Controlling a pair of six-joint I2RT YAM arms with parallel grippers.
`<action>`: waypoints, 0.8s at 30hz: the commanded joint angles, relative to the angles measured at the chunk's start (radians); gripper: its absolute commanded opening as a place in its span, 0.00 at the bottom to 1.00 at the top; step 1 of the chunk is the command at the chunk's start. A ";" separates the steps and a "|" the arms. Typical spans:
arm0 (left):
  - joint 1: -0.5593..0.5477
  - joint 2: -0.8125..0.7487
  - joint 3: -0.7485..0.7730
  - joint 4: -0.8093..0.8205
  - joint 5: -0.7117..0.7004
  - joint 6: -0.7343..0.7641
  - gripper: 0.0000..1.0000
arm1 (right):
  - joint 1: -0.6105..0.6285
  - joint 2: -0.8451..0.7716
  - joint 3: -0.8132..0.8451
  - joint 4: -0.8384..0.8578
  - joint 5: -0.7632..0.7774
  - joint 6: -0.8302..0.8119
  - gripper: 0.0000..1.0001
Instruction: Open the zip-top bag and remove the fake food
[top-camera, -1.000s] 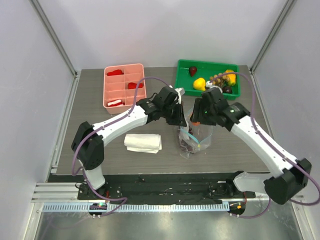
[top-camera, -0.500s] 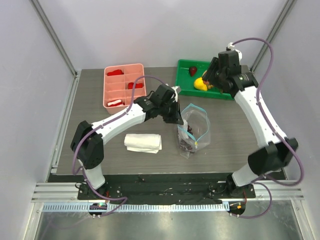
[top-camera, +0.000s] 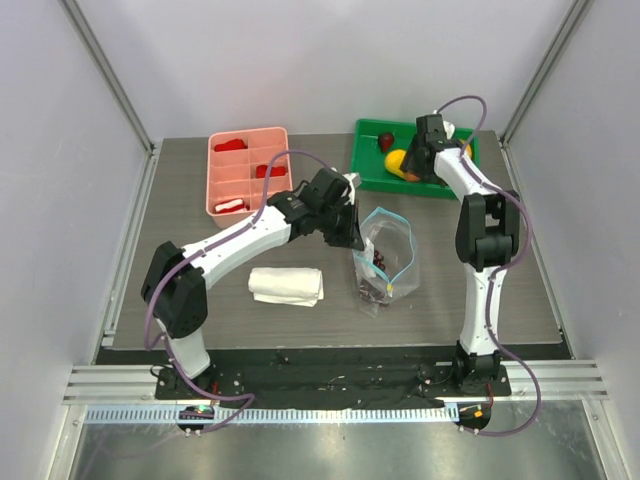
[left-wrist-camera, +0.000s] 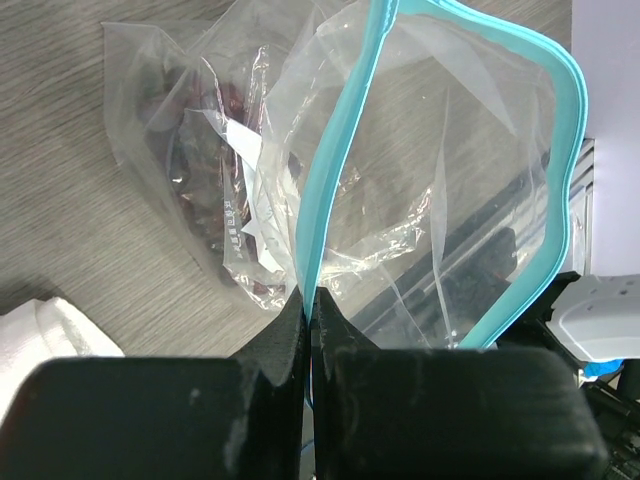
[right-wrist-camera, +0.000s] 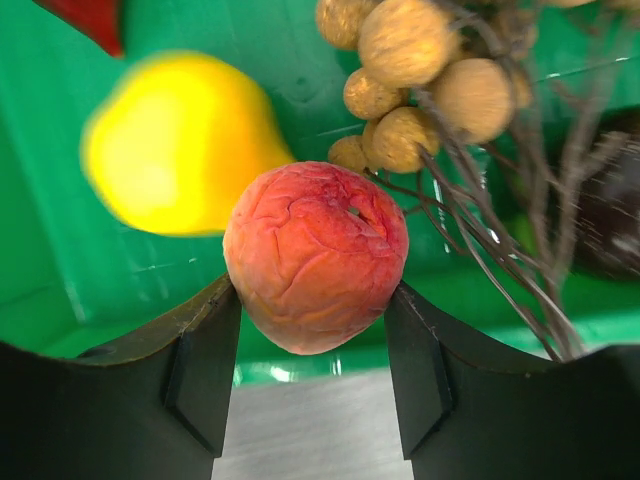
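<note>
The zip-top bag (top-camera: 388, 258) lies mid-table with its light-blue zip mouth (left-wrist-camera: 440, 170) wide open. My left gripper (top-camera: 352, 238) is shut on the zip strip's near edge (left-wrist-camera: 312, 296) and holds it up. Dark purple grapes (left-wrist-camera: 210, 205) are still inside the bag. My right gripper (top-camera: 412, 170) is over the green tray (top-camera: 368, 150), shut on a red-orange fake fruit (right-wrist-camera: 316, 255) that sits between both fingers. In the tray lie a yellow fruit (right-wrist-camera: 180, 140), brown nut-like balls (right-wrist-camera: 410, 60) on stems and a dark purple piece (right-wrist-camera: 612, 210).
A folded white cloth (top-camera: 287, 285) lies left of the bag, below the left arm. A pink compartment tray (top-camera: 215, 195) with flat red pieces stands at the back left. The green tray's near rim (right-wrist-camera: 60, 330) is under the right gripper.
The right arm has left the bag and swung to the back right with the red-orange fruit, then come down over the green tray. The left gripper has stayed on the zip strip.
</note>
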 joint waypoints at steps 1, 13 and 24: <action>0.003 0.000 0.044 -0.024 -0.016 0.034 0.00 | -0.002 0.023 0.115 0.012 -0.007 -0.040 0.52; 0.001 0.005 0.065 -0.012 -0.014 0.031 0.00 | 0.002 -0.171 0.218 -0.362 0.008 -0.038 0.82; 0.003 0.007 0.104 -0.022 -0.014 0.031 0.00 | 0.311 -0.723 -0.128 -0.463 -0.115 0.050 0.60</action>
